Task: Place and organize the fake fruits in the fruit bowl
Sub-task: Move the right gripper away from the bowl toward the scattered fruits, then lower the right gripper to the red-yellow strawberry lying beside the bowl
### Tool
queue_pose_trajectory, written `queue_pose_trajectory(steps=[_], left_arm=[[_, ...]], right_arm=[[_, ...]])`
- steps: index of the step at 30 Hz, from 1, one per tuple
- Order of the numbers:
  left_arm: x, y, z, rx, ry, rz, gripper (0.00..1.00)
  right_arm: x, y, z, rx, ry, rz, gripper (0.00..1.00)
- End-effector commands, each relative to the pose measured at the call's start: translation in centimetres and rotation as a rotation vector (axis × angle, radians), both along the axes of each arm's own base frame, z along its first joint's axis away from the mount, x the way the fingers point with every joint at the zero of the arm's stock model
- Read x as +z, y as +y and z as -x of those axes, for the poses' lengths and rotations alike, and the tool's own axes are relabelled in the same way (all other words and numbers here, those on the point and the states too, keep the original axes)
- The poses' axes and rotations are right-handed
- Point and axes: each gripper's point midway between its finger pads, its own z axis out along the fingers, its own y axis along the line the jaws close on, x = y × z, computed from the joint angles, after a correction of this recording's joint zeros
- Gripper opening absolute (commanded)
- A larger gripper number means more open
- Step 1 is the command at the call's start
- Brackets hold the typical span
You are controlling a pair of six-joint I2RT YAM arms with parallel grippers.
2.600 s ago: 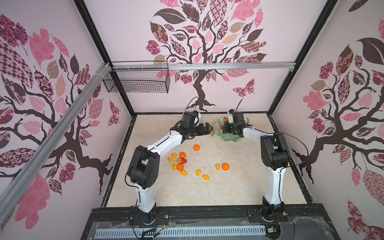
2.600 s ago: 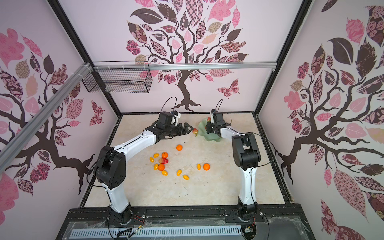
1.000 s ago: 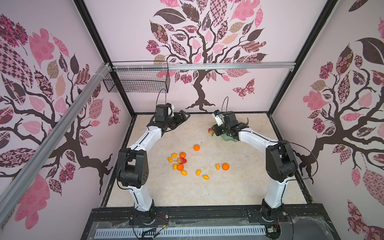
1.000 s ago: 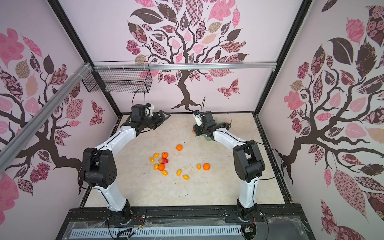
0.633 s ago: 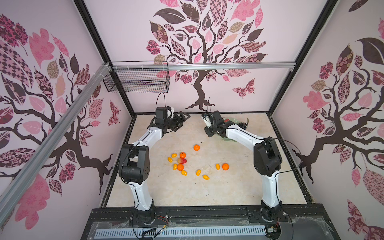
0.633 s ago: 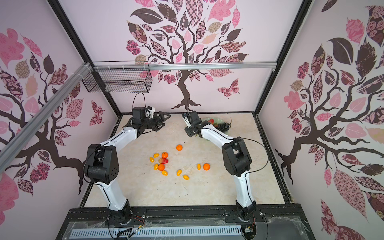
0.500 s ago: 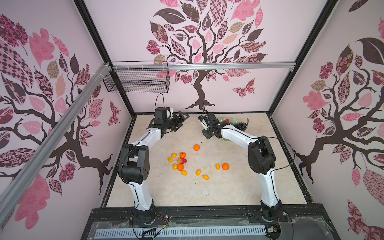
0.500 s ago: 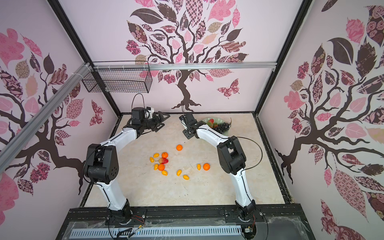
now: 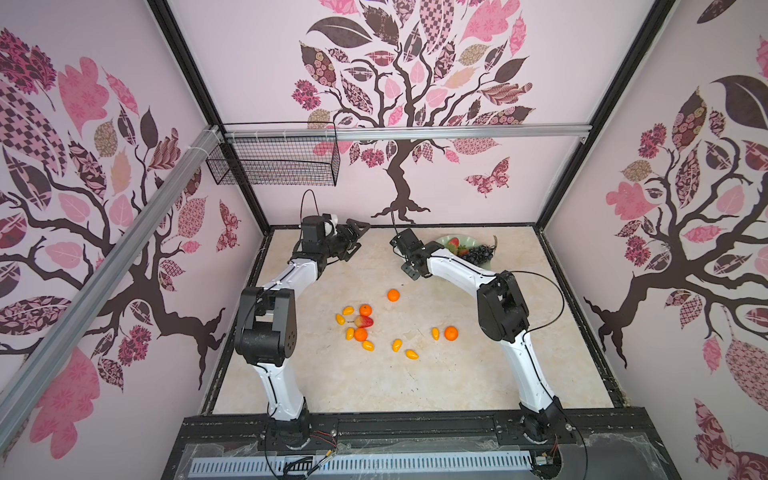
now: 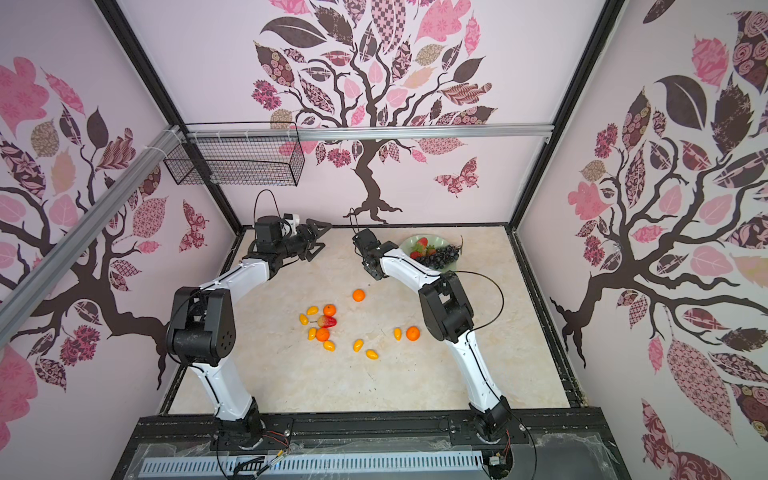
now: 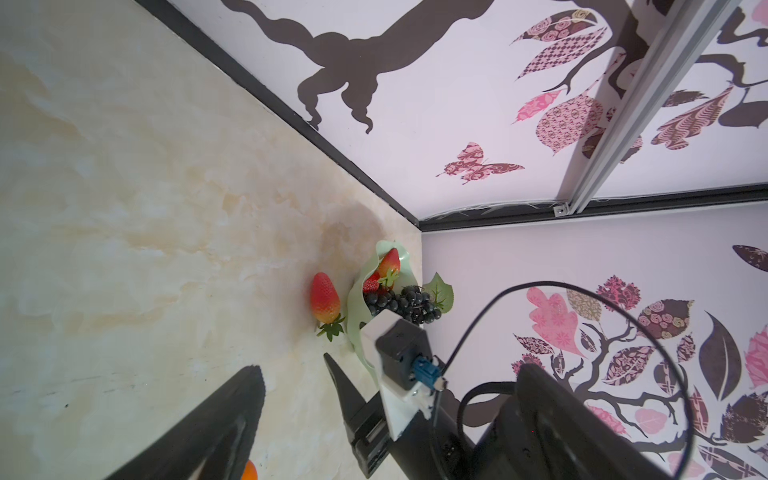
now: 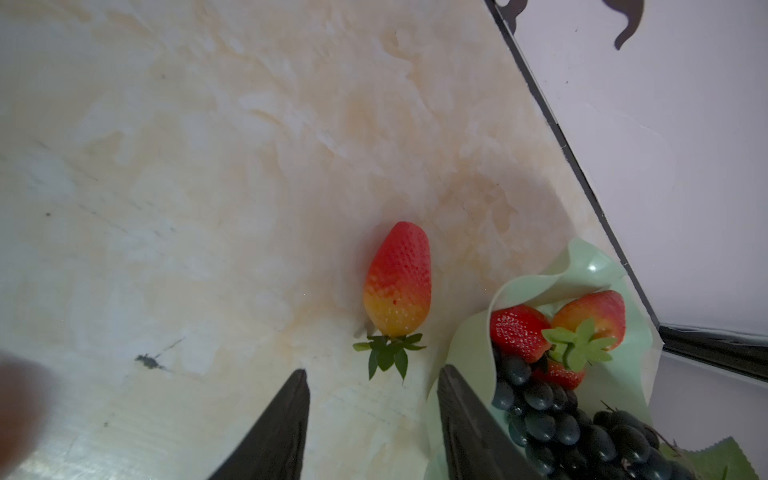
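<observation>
- Right gripper (image 12: 372, 374): jaws parted, nothing between them.
- Left gripper (image 9: 360, 237): jaws spread wide and empty. It hangs over the table (image 9: 374, 386) near the back wall, well to the left of the right gripper.
- Fruit bowl (image 12: 469, 345): one. Its rim lies just beside the right gripper's right-hand finger, toward the back right corner.
- Grape bunch (image 12: 552, 419): one, inside the fruit bowl.
- Bowl strawberries (image 12: 519, 332): two fully visible. A red patch beneath them may be a third; this cannot be determined.
- Free strawberry (image 12: 397, 282): one. It lies on the table just ahead of the right gripper's fingertips, leaves toward the gripper, near the bowl rim but apart from it.
- Cluster strawberry (image 9: 364, 321): one, among the loose fruit, well behind both grippers toward the robot base.
- Tangerines (image 9: 393, 295): four, all on the table.
- Kumquats (image 9: 412, 354): seven, all on the table.
- Change: one second ago a red fruit sat at the right gripper's tip; the jaws have since widened. The left arm has moved left; the loose fruit is unchanged.
</observation>
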Motion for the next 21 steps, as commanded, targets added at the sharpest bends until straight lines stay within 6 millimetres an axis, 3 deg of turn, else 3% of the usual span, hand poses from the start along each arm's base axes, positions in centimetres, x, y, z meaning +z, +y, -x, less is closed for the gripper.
queue_pose_trajectory(steps=[1, 21], left_arm=[[-0.7, -0.4, 0.2, -0.018, -0.003, 0.025, 0.99], [0.1, -1.6, 0.7, -0.050, -0.044, -0.006, 0.99]], right_arm=[[-1.6, -0.3, 0.3, 0.005, 0.023, 0.081, 0.54], [-3.9, -1.9, 0.2, 0.009, 0.016, 0.213, 0.54]])
